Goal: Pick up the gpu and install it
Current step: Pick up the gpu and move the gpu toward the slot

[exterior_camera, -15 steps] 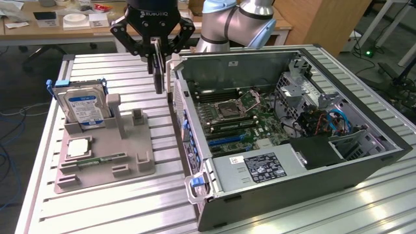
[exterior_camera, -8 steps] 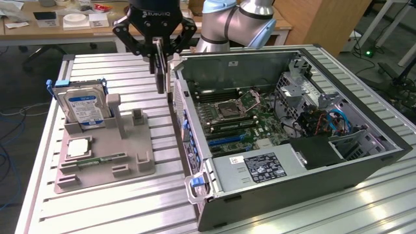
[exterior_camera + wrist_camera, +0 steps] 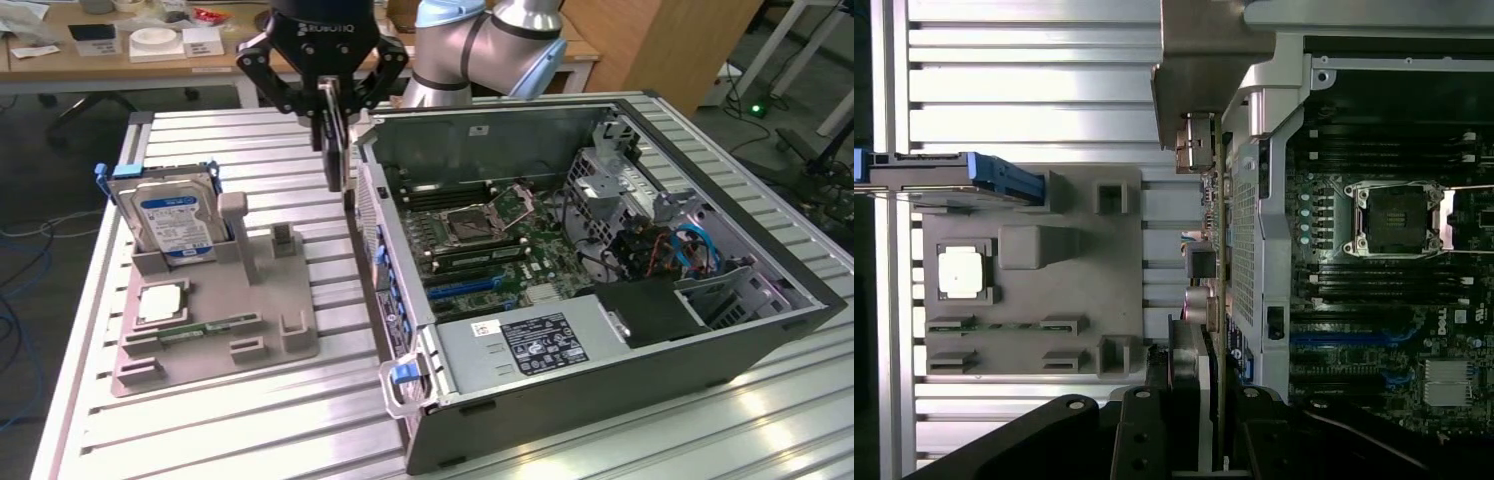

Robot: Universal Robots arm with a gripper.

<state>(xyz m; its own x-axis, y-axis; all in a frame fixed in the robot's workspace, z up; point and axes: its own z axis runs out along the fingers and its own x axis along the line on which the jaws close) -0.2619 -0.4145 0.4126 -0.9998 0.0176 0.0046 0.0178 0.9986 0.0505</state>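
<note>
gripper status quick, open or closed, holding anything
gripper: closed on the gpu, which hangs edge-on beside the open computer case.

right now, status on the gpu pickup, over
Gripper shut on the gpu, card hanging edge-down. Held above the table, between grey tray and open case. Case wall close alongside the card.

Beside the open computer case [image 3: 601,400], a silver-grey arm [image 3: 497,45] with pale blue joint caps ends in a black, white-lettered gripper [image 3: 331,112].
</note>
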